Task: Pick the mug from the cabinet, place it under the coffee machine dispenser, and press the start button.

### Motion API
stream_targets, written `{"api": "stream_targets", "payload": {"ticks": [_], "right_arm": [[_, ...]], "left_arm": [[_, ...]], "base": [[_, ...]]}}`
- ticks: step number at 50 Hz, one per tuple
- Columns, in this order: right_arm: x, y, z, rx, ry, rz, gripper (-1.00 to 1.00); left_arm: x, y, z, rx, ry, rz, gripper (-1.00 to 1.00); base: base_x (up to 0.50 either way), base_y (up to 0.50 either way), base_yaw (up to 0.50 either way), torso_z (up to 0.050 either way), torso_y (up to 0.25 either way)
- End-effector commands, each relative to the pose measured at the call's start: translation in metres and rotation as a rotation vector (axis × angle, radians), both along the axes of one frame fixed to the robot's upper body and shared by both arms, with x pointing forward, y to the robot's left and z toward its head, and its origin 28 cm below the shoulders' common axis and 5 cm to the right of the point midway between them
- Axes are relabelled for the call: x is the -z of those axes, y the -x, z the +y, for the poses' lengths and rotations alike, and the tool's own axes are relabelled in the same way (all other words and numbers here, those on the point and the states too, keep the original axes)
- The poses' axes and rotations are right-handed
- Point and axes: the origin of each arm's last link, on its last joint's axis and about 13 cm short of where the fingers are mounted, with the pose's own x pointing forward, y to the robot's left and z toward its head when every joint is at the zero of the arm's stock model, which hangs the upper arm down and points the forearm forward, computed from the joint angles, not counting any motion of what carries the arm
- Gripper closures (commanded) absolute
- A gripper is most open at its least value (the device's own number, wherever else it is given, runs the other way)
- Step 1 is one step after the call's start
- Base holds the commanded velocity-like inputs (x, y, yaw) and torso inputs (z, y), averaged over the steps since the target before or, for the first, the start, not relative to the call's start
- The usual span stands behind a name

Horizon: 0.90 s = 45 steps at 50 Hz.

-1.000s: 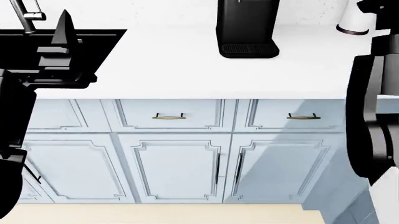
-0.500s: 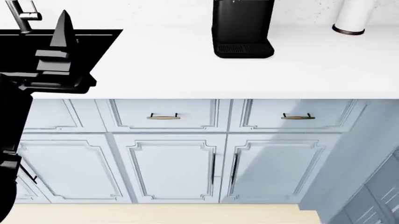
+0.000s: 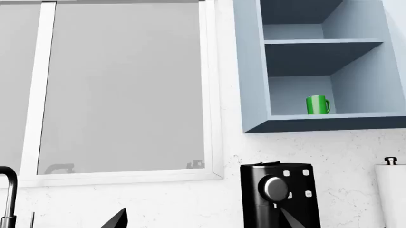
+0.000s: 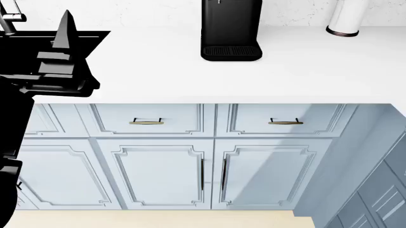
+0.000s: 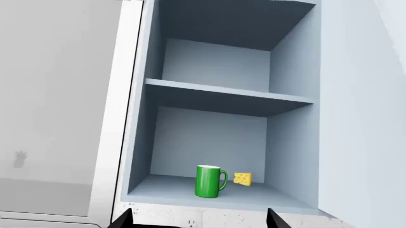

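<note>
The right gripper [image 5: 197, 216] shows only as two dark fingertips at the edge of its wrist view, spread wide apart with nothing between them. Straight ahead of it and a little above stands the mug [image 5: 209, 181], upright on the bottom shelf of the open cabinet [image 5: 292, 156], handle turned toward a small yellow wedge [image 5: 243, 178] that sits just beside it, farther back and not touching. Nothing lies between the fingertips and the mug; only the cabinet's front lip and a strip of speckled wall with an outlet [image 5: 189, 222] come below it. A second shelf [image 5: 222, 97] crosses the cabinet above the mug, and a grey window pane [image 5: 57, 104] lies off to the handle-less side. The left gripper [image 4: 63, 33] is raised over the sink [image 4: 95, 35], its dark pointed finger upright; whether it is spread or pressed together cannot be told. Beyond it on the white counter [image 4: 285, 71] stands the machine [image 4: 231, 28], with its ribbed drip tray [image 4: 231, 51] facing forward, and farther off a white cylinder [image 4: 347, 18]. In the left wrist view the silver dispenser [image 3: 275, 188] shows on the machine's front, well below the mug.
</note>
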Motion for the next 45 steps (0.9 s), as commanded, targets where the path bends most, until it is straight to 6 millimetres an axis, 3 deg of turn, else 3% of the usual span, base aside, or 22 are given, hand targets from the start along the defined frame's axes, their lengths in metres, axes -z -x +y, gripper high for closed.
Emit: {"api": "stream_targets", "payload": {"ticks": [1, 45], "right_arm": [[0.0002, -0.0001, 0.0004, -0.003, -0.002, 0.004, -1.0], [0.0002, -0.0001, 0.0004, -0.003, -0.002, 0.004, -1.0]], "left_arm": [[-0.0004, 0.0004, 0.0001, -0.007, 0.003, -0.001, -1.0], [0.0029, 0.0016, 0.0014, -0.005, 0.016, 0.006, -1.0]], "base": [[0.27, 0.0, 0.0, 0.0, 0.0], [0.27, -0.11, 0.0, 0.0, 0.0]]}}
